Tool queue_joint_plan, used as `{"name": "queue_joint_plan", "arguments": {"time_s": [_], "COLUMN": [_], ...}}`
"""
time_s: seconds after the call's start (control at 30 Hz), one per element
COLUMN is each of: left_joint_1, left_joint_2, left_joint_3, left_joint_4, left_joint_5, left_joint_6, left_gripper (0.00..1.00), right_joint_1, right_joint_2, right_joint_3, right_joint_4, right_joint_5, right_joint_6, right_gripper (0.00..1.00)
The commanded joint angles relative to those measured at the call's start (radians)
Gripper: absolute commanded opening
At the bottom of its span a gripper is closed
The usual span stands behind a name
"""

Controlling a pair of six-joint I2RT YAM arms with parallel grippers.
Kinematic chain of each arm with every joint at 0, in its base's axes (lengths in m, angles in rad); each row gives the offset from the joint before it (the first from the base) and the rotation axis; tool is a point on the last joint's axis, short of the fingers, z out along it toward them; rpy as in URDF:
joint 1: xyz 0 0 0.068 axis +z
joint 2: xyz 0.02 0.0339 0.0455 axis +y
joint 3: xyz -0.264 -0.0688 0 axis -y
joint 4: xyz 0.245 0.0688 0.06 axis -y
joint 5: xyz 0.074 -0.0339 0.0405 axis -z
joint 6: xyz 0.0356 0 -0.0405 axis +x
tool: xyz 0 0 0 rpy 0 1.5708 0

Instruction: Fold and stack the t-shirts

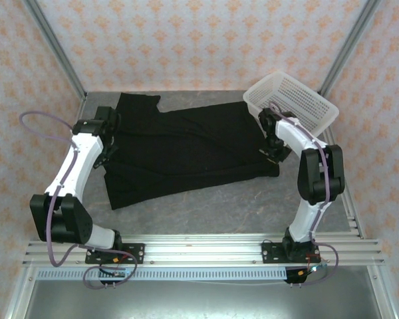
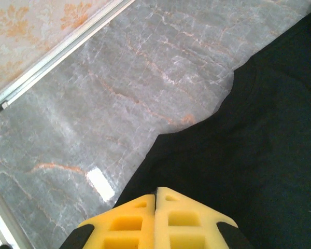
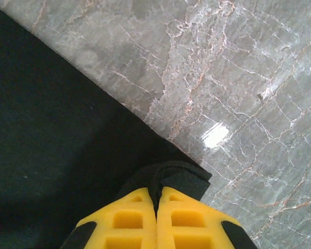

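While the right fingers (image 3: 168, 199) pinch the t-shirt (image 1: 186, 149) corner, the left fingers (image 2: 166, 199) sit closed over its edge.

Bright, even light from above, small white glare patches on the glossy tabletop (image 3: 216, 136), faint soft shadows, black t-shirt (image 1: 186, 149) shows little surface detail
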Motion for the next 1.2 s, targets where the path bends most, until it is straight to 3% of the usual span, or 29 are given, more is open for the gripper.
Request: {"name": "queue_joint_plan", "arguments": {"time_s": [0.0, 0.27, 0.87, 1.17], "left_joint_1": [0.023, 0.038, 0.05, 0.056], "left_joint_2": [0.02, 0.123, 0.297, 0.374], "left_joint_3": [0.045, 0.114, 0.276, 0.347], "left_joint_4": [0.047, 0.096, 0.109, 0.117], "left_joint_5": [-0.053, -0.026, -0.094, -0.074], "left_joint_6": [0.056, 0.134, 0.179, 0.209], "left_gripper": [0.0, 0.0, 0.0, 0.0], "right_joint_1": [-0.005, -0.004, 0.0, 0.003], "right_joint_2": [0.032, 0.079, 0.205, 0.255], "right_joint_3": [0.052, 0.117, 0.259, 0.327], "right_joint_4": [-0.027, -0.02, -0.03, -0.043], "right_joint_5": [0.062, 0.058, 0.047, 0.055], "right_joint_6": [-0.022, -0.056, -0.088, -0.084], "right_gripper": [0.0, 0.0, 0.0, 0.0]}}
